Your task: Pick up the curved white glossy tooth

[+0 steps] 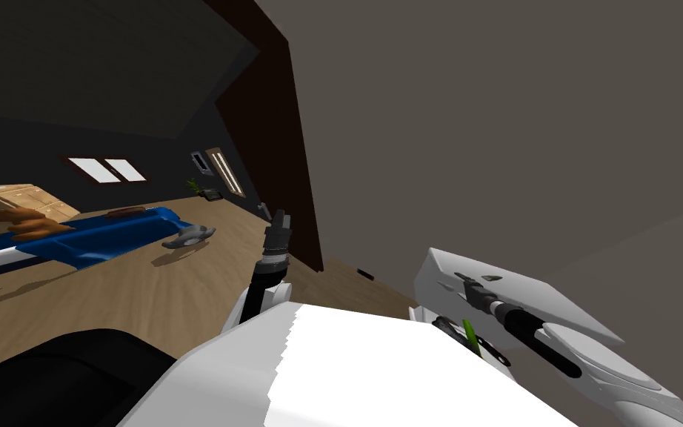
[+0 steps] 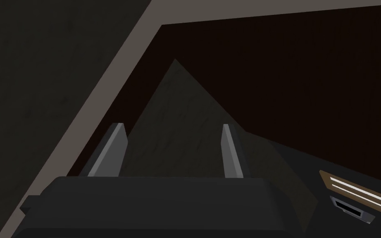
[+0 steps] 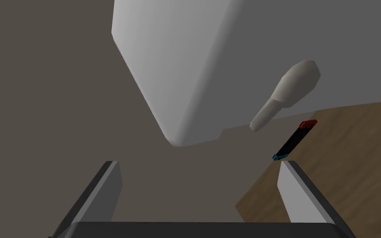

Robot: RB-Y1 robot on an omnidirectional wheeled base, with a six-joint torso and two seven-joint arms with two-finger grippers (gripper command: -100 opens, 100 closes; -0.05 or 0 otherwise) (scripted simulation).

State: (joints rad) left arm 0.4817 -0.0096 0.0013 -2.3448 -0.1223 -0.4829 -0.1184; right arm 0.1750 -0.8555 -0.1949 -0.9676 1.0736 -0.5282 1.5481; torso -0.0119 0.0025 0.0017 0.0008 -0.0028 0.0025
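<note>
Well, both my right gripper [image 3: 198,163] and left gripper [image 2: 171,124] hold their 2 fingers wide apart, and the tooth [image 3: 289,91] lies on a white block [image 3: 177,62] out past the right fingertips; it looks light, hard and slippery, so pinch its fat end.

This is looking like a bedroom in a home. A low bed [image 1: 103,237] under a blue cover is stretching along the wooden plank floor [image 1: 184,296], with something brown [image 1: 25,220] lying on it and a light wooden cabinet [image 1: 21,199] standing just behind. Two bright windows [image 1: 107,170] are glowing in the dark far wall, and a small green potted plant [image 1: 194,185] is sitting near the corner. A dark brown door [image 1: 273,133] is standing against plain grey walls [image 1: 518,111]. A handheld game console [image 3: 295,140] with red and blue ends is lying beside a white block of furniture [image 3: 177,62].
</note>
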